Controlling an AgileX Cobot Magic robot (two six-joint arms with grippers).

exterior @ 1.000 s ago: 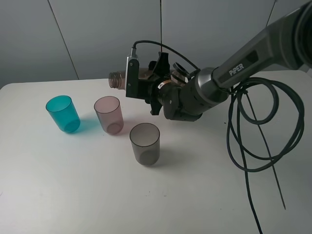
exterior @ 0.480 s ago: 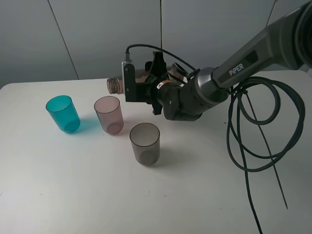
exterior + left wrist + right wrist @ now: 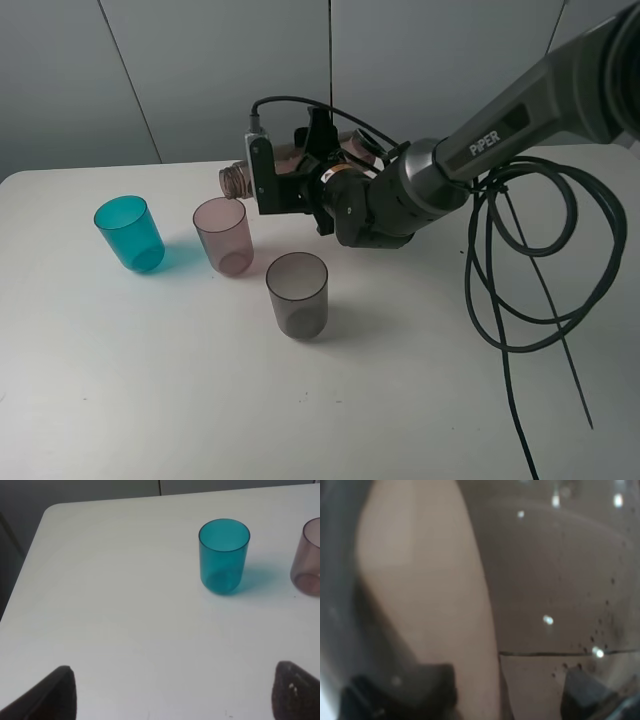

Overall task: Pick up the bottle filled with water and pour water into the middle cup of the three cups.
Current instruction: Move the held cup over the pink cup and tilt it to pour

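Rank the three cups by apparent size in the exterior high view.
1. Smoky-grey cup: slightly largest, probably because it's nearest the camera.
2. Teal cup and pinkish-mauve cup: look alike, no ranking.

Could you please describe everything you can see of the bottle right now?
The bottle is slim, translucent smoky-brown plastic with a threaded, capless neck. It is tipped almost horizontal, clamped in the right gripper, mouth by the far rim of the pinkish middle cup. The gripper hides most of its body.

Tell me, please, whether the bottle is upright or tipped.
Tipped: the bottle lies roughly horizontal in the right gripper, neck toward the middle cup.
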